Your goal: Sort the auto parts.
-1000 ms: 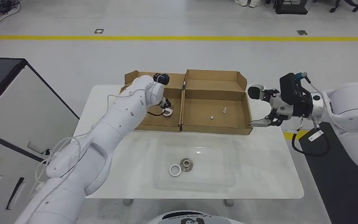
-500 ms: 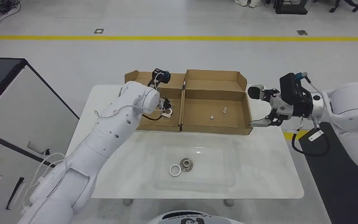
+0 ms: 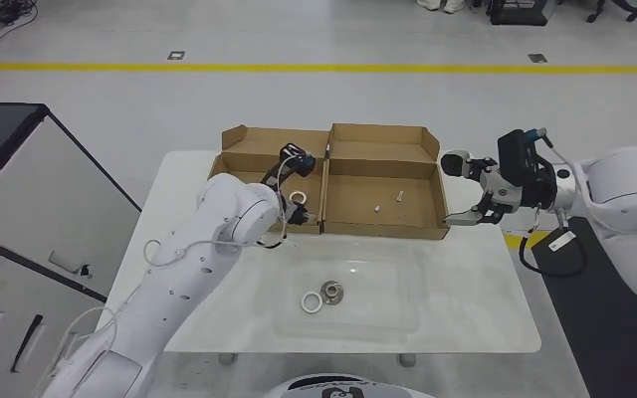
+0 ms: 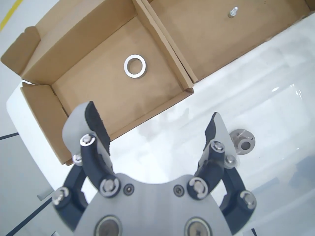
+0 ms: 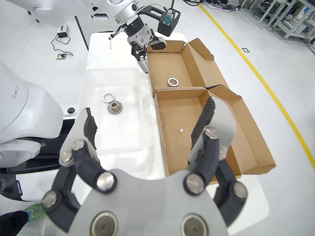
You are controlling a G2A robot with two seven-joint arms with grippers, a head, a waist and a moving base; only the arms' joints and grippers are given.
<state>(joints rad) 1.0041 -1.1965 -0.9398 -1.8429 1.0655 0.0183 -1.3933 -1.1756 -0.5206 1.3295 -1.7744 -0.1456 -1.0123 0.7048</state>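
A metal ring (image 4: 135, 65) lies flat in the left cardboard box (image 3: 254, 144). My left gripper (image 3: 297, 207) hovers over that box's front wall, open and empty; its jaws (image 4: 152, 111) stand wide apart. Two small bolts (image 3: 377, 209) (image 3: 398, 195) rest in the right cardboard box (image 3: 383, 151). On the clear tray (image 3: 398, 318) sit a second ring (image 3: 312, 301) and a flanged hub (image 3: 330, 292), side by side. My right gripper (image 3: 468, 189) hangs open and empty just off the right box's outer end.
The two boxes stand side by side at the table's back, flaps up. The tray lies in front of them near the table's middle. Bare white table (image 3: 478, 298) extends to the right of the tray and along the left side.
My left gripper has drawn back from inside the left box toward its front wall, leaving the ring on the box floor. The right arm has not moved.
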